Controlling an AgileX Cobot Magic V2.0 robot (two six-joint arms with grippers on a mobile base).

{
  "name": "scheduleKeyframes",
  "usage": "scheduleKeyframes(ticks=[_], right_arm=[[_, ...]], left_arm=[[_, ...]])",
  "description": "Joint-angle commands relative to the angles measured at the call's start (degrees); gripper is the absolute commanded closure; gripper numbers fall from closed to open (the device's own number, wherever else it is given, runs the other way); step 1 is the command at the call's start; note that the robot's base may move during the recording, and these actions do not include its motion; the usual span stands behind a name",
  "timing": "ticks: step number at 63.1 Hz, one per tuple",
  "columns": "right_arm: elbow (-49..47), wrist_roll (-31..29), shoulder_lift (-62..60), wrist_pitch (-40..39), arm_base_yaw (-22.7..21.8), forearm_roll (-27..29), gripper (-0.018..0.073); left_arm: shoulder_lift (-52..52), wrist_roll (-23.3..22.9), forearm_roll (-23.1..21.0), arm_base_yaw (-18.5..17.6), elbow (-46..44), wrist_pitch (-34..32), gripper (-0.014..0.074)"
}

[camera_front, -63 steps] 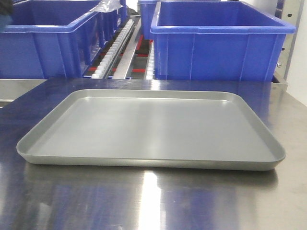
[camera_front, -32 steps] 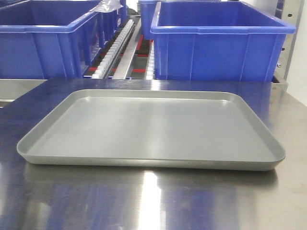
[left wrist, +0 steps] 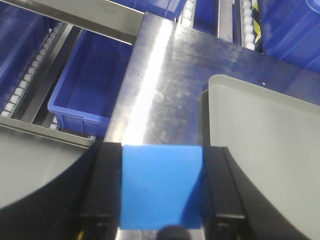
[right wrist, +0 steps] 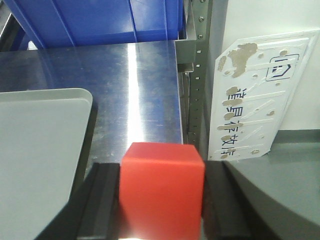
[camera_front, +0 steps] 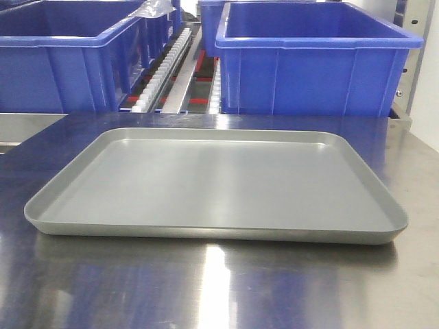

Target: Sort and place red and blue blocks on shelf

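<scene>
My left gripper (left wrist: pixel 161 150) is shut on the blue block (left wrist: pixel 161 190), whose sides sit flush against both black fingers (left wrist: pixel 106 190), above the steel tabletop (left wrist: pixel 165 85) just left of the grey tray (left wrist: pixel 270 140). Over the table to the right of the tray (right wrist: pixel 40 150), my right gripper (right wrist: pixel 161 167) is shut on the red block (right wrist: pixel 162 197). The shelf shows as white roller tracks (camera_front: pixel 168 65) between the bins; more of its rollers (left wrist: pixel 30 85) run at the left. Neither gripper appears in the front view, where the tray (camera_front: pixel 212 226) holds nothing.
Large blue bins (camera_front: pixel 315 58) (camera_front: pixel 62 58) stand on the rack behind the table. A smaller blue bin (left wrist: pixel 92 80) sits lower at the left. At the table's right edge rise a perforated steel post (right wrist: pixel 200 65) and a white sign panel (right wrist: pixel 255 95).
A dark shape at the far left edge of the front view has gone out of sight. The tray and bins have not moved.
</scene>
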Motion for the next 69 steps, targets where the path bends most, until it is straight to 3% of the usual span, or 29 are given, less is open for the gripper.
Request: scheduleKeyframes(ticks=[1,69], right_arm=[[-1.40,-0.11,0.02,-4.41,-0.32,-0.43,0.0510],[-1.40,-0.11,0.02,-4.41,-0.32,-0.43,0.0510]], left_arm=[[-0.28,-0.40,-0.19,0.09,-1.19,-5.04,0.0472],[-0.41,-0.40,1.31,0.09,-0.07,-5.02,0.0472]])
